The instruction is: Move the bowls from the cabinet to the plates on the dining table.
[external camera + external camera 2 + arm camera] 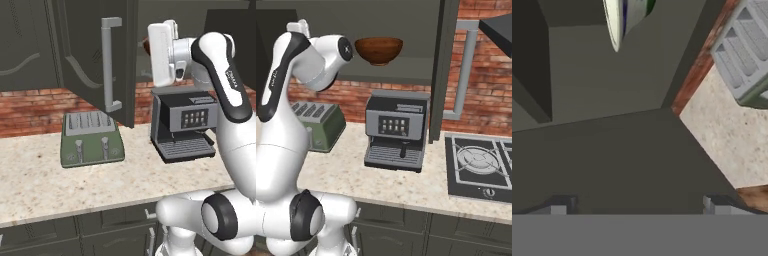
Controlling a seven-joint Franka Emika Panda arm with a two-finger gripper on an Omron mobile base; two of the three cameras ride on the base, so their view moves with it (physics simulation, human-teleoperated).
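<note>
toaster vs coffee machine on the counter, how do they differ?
The toaster is green with a silver slotted top; the coffee machine is black and grey with a button panel. The toaster is low and squat; the coffee machine stands taller. The toaster sits below the open cabinet door; the coffee machine sits beside that door. Both stand on the speckled counter against the brick wall.

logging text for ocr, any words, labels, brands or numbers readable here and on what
None can be read.
Robot arm: small dark lettering, too blurred to read.
Coffee machine: light marks on its button panel and a pale strip above, too small to read.
Toaster: no text visible.
</note>
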